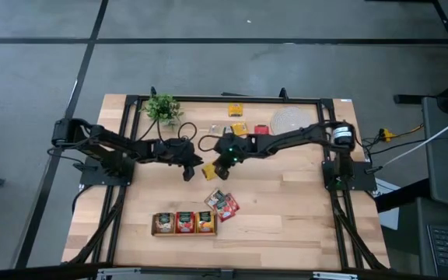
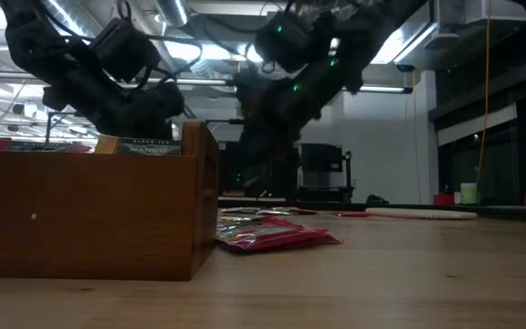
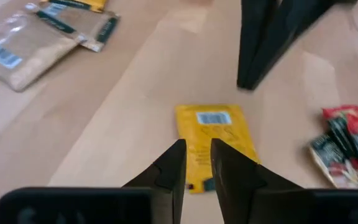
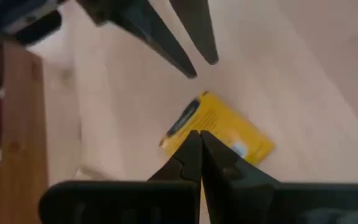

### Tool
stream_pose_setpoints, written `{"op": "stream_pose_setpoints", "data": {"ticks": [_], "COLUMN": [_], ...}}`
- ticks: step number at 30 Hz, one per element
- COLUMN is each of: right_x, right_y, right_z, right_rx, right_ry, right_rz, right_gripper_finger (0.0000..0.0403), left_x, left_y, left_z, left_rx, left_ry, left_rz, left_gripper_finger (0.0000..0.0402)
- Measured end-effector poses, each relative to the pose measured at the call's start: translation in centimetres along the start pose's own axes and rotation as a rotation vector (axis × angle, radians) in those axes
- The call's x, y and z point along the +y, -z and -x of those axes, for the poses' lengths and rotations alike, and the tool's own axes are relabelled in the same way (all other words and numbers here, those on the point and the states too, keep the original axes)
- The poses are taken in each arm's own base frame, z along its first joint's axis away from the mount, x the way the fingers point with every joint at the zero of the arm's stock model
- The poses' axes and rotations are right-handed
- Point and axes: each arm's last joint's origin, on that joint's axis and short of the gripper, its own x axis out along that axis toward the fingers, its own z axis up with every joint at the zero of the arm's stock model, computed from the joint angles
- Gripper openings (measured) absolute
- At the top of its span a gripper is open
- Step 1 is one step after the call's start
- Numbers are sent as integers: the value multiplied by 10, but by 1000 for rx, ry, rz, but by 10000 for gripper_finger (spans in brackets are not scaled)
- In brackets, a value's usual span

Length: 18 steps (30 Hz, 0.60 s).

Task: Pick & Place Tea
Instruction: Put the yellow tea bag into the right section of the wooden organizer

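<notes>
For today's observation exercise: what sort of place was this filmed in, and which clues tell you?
Probably a robotics lab or workshop. A wooden table stands in a black frame on a bare grey floor, two robot arms are mounted at its sides, and the low view shows exposed ceiling ducts overhead.

red sachets (image 3: 347,146) blurred, cut off

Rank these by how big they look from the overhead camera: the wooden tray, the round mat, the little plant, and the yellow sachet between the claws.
1. Wooden tray, longest.
2. Round mat and plant: too alike to separate.
3. Yellow sachet, clearly smallest.
</notes>
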Motion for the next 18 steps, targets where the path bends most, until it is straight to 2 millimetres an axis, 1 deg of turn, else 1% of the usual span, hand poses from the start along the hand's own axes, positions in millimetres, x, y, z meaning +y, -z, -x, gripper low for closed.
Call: {"op": "stream_pose_setpoints", "data": {"ticks": [4, 9, 13, 16, 18], "right_x": [8, 18, 15, 12, 9], "right_y": [6, 13, 25, 30, 36], "right_z": [10, 9, 8, 8, 9], "right_rx": [66, 79, 93, 47, 53], "right_ry": [12, -3, 1, 11, 19], "right_rz": [27, 52, 3, -47, -78], "right_gripper_finger": [5, 5, 5, 6, 8], "left_x": [-6, -8, -10, -9, -8], "left_y": [2, 1, -2, 3, 7], "left_z": [0, -2, -14, -25, -31], "left_rx": [4, -5, 35, 104, 152], "left_ry": [12, -29, -38, -59, -74], "left_rz": [-38, -46, -55, -62, -66], "left_gripper_finger": [45, 6, 3, 2, 3]}}
